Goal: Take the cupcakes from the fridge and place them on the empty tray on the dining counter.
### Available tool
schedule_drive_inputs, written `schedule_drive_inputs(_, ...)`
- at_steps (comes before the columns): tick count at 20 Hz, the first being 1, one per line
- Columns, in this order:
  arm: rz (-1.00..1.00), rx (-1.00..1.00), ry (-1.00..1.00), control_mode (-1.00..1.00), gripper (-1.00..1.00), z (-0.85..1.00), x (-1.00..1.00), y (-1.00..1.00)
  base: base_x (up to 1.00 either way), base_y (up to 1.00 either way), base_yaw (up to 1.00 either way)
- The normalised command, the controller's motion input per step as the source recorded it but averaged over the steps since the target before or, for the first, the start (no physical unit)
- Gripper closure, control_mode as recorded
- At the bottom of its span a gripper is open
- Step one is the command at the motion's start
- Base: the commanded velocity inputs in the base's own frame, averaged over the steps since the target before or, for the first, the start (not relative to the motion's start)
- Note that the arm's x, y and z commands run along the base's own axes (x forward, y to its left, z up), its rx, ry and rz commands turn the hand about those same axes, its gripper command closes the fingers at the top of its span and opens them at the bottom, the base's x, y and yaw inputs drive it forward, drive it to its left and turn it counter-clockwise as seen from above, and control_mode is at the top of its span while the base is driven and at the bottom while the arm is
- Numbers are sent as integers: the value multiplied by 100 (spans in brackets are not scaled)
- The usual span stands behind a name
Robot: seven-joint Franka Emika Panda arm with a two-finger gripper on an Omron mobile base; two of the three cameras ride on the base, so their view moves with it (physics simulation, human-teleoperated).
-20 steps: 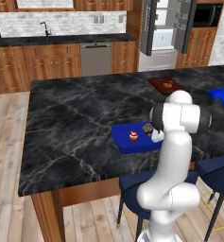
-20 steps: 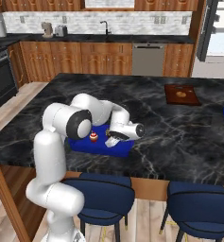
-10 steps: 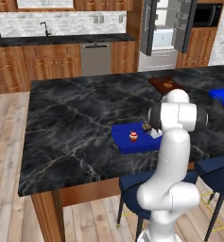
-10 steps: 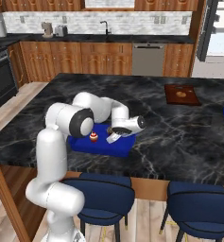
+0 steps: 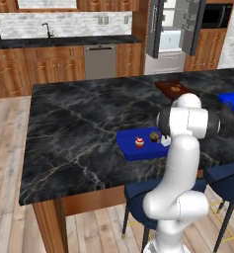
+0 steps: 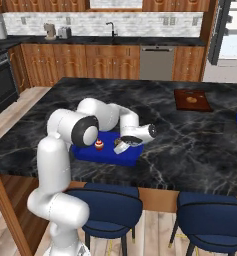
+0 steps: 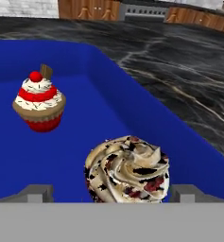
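The white arm rose from the floor beside the dining counter (image 5: 79, 128), folded at a dark elbow joint well above the counter top, and reached forward and down over the black marble top; in the right base view its forearm curved across the blue tray (image 6: 85, 151) and ended in the wrist, tilted low over the tray's right end; the gripper (image 6: 122, 145) sat just above the tray floor there.

In the hand view the two finger tips stood well apart at the bottom, one on either side of the swirled cupcake (image 7: 127, 170) (pale cream frosting flecked with dark and red bits); the fingers (image 7: 38, 193) did not touch it, so the claw was spread wide and held nothing.

Both cupcakes were in the tray; the red-topped cupcake (image 7: 39, 101) stood upright near the middle, well apart from the swirled one, which rested close to the tray's rim; in the left base view the red-topped one (image 5: 139, 143) showed left of the darker one (image 5: 154, 136), which stood just beside the gripper.

The tray lay near the counter's near edge; farther back on the marble lay a reddish-brown board (image 6: 192, 99) with a tan round pastry (image 6: 191, 99) on it; behind the counter the fridge (image 5: 174, 34) stood with its doors swung open.
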Motion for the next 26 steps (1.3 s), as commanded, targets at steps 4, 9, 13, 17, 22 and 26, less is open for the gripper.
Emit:
schedule_drive_inputs(4,2,-2,-8,-100,-100,62,-31,0,0,0,0)
schedule_drive_inputs(9,0,-7,-7,-100,-100,100,-42,0,0,0,0)
schedule_drive_inputs(13,0,-7,4,-100,-100,100,-88,-1,0,0,0)
schedule_drive_inputs(17,0,-7,3,-100,-100,100,-100,-2,0,0,0)
schedule_drive_inputs(22,0,-10,4,-100,-100,100,-100,0,0,0,0)
schedule_drive_inputs(26,-5,-12,-6,-100,-100,82,-100,0,0,0,0)
